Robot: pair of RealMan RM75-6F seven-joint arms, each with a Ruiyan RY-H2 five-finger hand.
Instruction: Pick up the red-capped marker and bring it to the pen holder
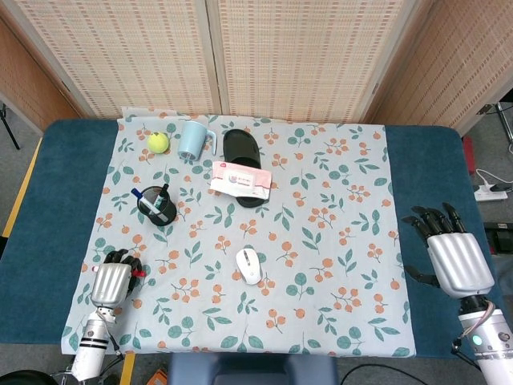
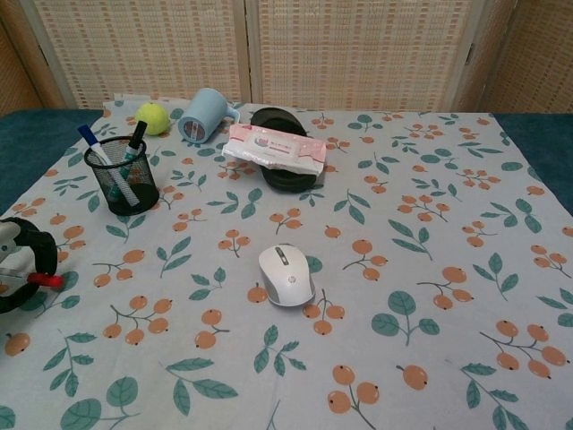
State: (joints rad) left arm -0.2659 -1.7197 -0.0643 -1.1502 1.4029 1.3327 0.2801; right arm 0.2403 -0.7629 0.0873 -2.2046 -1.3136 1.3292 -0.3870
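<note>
A woven folding screen closes off the far side — before it stands the blue worktop under a floral cloth — grey floor at left.

Blue table under floral cloth; on cloth: mouse, pen holder, mug, ball, slipper.

Left hand was cut off by the chest view's left edge, only its curled dark fingers and part of its pale shell showing. Red-capped marker was mostly concealed within that hand; both ends protruded, and in the head view it was too small to make out clearly. Right hand did not appear in the chest view; its forearm was cut by the head view's lower edge. Black slipper was partly covered by the pink wipes packet.
</note>
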